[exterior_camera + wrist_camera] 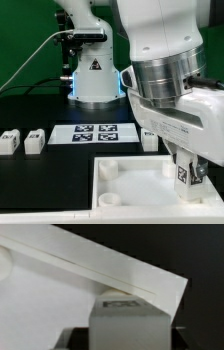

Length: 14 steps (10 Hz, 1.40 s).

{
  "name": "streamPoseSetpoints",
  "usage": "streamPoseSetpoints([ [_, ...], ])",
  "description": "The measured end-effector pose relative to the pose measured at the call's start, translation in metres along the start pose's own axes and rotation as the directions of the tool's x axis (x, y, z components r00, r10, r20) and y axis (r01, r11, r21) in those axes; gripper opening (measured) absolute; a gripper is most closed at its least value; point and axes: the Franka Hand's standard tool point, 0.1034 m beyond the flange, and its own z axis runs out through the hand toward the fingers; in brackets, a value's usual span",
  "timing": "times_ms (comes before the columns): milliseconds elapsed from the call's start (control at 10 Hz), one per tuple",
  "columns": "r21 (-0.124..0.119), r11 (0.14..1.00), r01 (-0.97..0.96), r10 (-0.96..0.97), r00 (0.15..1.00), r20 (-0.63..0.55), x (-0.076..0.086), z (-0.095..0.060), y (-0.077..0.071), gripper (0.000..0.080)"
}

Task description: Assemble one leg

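Note:
My gripper (183, 168) is shut on a leg (183, 180), a small white square peg with a black-and-white tag on its face. It holds the leg upright over the near right corner of the white tray-like tabletop (135, 182). In the wrist view the leg (125, 325) stands between the dark fingers of the gripper (128, 341), with its tagged end close to the tabletop's corner edge (60, 291). Whether the leg touches the tabletop cannot be told.
Two loose legs (10, 141) (35, 141) lie at the exterior view's left. The marker board (97, 133) lies behind the tabletop, with another white peg (150, 141) to its right. The arm's base (92, 75) stands at the back.

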Motion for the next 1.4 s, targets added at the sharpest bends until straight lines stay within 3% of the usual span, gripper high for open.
streamPoseSetpoints([
  [100,0.001,0.998,-0.062,0.062,0.998,0.003,-0.001,0.000,0.000,0.0297],
  [200,0.050,0.967,-0.249,0.248,0.968,0.026,0.002,0.001,-0.002,0.0297],
  [300,0.084,0.945,-0.316,0.313,0.949,0.041,0.004,0.002,0.003,0.0297],
  [400,0.077,0.965,-0.251,0.248,0.968,0.039,0.002,0.002,0.003,0.0297],
  [500,0.076,0.966,-0.248,0.246,0.968,0.039,0.001,0.002,0.004,0.0371],
  [600,0.074,0.986,-0.146,0.145,0.989,0.022,0.002,0.002,0.004,0.0371],
  [700,0.055,0.997,0.063,-0.062,0.998,-0.008,-0.001,0.002,0.004,0.0550],
  [800,0.027,0.968,0.250,-0.249,0.968,-0.036,-0.005,0.001,0.002,0.0629],
  [1200,-0.005,0.774,0.633,-0.632,0.773,-0.051,-0.006,0.001,0.001,0.0649],
  [1400,-0.103,0.423,0.900,-0.906,0.419,-0.063,-0.008,-0.002,-0.007,0.0649],
])
